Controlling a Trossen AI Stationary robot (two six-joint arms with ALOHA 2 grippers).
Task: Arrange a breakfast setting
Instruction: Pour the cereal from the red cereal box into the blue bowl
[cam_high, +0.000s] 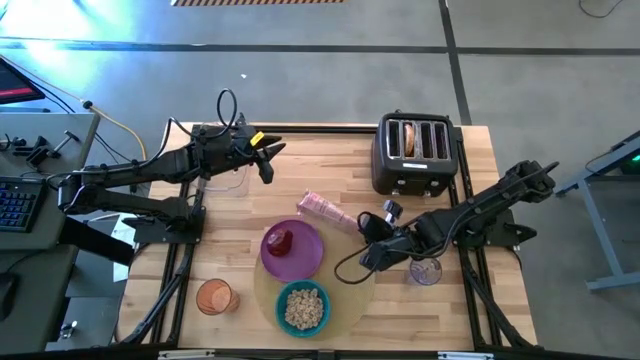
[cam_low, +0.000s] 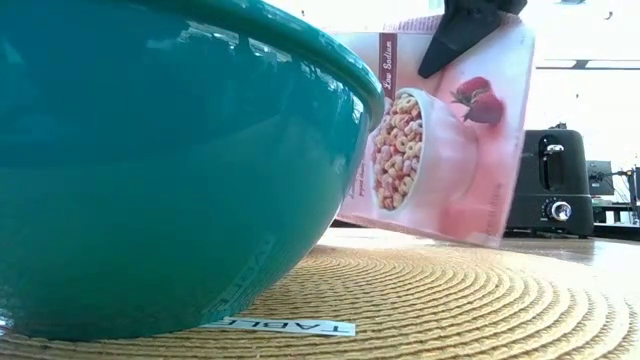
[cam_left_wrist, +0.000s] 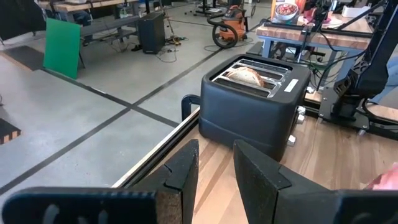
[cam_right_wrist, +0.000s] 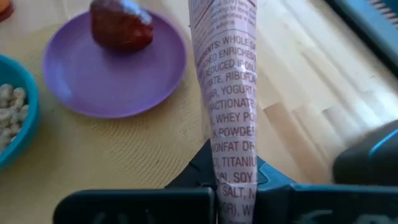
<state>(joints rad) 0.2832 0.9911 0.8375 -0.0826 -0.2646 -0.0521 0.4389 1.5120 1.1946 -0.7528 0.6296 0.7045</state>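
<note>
A: Right gripper (cam_high: 372, 228), near the middle of the high view?
B: Clamped on the cereal box (cam_high: 326, 208), fingers pinching its narrow edge. Box held tilted, just right of the purple plate (cam_high: 292, 250).

A: Any writing readable on the box?
B: In the right wrist view, on the box side (cam_right_wrist: 231, 93): "WHOLE GR…", "ENRICHED", "YOGURT", "WHEY PO…", "NONFAT", "TITANIUM", "SALT". In the low view, "Low Sodium" on the front, above a printed bowl of cereal rings and strawberries.

A: Left gripper (cam_high: 266, 157)?
B: Upper left of the high view, above the table (cam_high: 470, 310) edge. Fingers (cam_left_wrist: 180, 171) parted, nothing between them. Pointing toward the black toaster (cam_left_wrist: 252, 102), with a bagel (cam_left_wrist: 244, 75) in one slot.

A: Rest of the setting?
B: Red fruit (cam_high: 281, 240) on the plate. Teal bowl (cam_high: 303, 308) with cereal (cam_high: 302, 306) below it, both on the round tan mat (cam_high: 350, 300). Orange cup (cam_high: 215, 297) at lower left, clear glass (cam_high: 425, 271) at right. In the low view, a label on the mat reading upside down, "TABLE".
</note>
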